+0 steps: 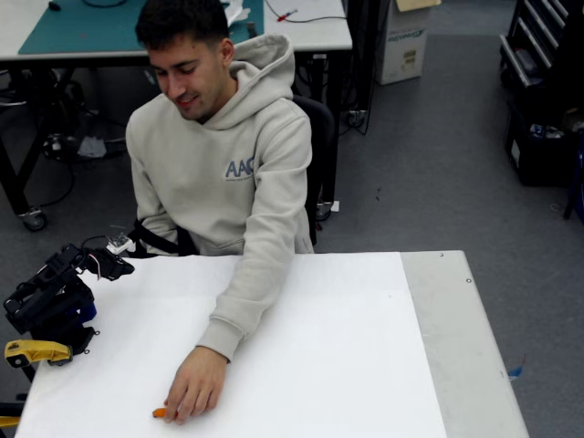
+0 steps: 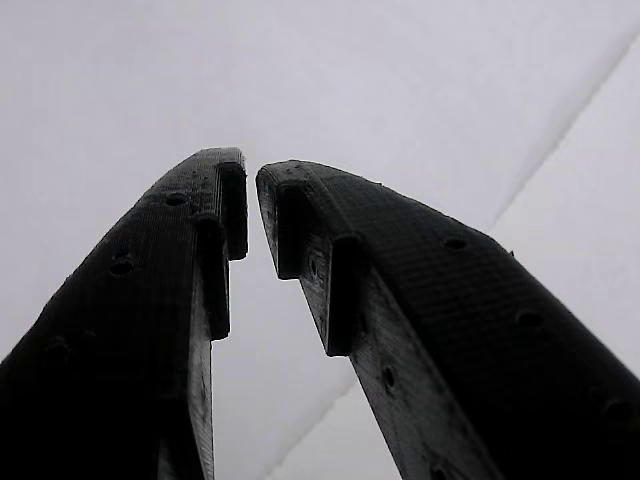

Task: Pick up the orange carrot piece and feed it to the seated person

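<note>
In the wrist view the claw (image 2: pixel 250 205) is seen with its two dark fingers drawn nearly together, a narrow gap left between the tips and nothing held between them; it is judged closed and empty. Beyond the tips only pale white surface is seen.

In the fixed view the arm is folded up at the left edge of the white surface (image 1: pixel 347 347), and the claw (image 1: pixel 111 265) is pointed toward the far edge, close beside the seated person (image 1: pixel 228 155). The orange carrot piece (image 1: pixel 160 412) lies on the surface toward the near edge, to the right of the arm's base and well apart from the claw, on the opposite side from where the fingers point. It is touched, and partly covered, by the fingertips of the person's hand (image 1: pixel 193 385), which is stretched down across the surface. Its long axis appears to run roughly left to right in the picture, though too little of it is shown to be sure.

The coming move is judged to need a swing of the arm back toward the near edge, an opening of the fingers, and the hand cleared away first.

Beyond the white sheet a grey strip of the surface is seen at the right, then a grey floor, a workbench with a green mat behind the person, and dark shelving at the far right.
</note>
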You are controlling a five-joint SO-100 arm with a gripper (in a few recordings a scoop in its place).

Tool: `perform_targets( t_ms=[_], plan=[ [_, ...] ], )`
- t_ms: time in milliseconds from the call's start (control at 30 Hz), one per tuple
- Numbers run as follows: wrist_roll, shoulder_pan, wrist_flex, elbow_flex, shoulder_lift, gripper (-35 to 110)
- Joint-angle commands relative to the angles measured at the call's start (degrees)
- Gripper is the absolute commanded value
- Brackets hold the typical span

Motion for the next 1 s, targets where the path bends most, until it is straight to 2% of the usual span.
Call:
perform_targets(
  t_ms=[0,967],
  plan=[
    [0.9,-1.1,-0.9,-0.5,0.5,-3],
    [0.9,-1.7,-0.9,-0.5,0.6,-3]
  ],
)
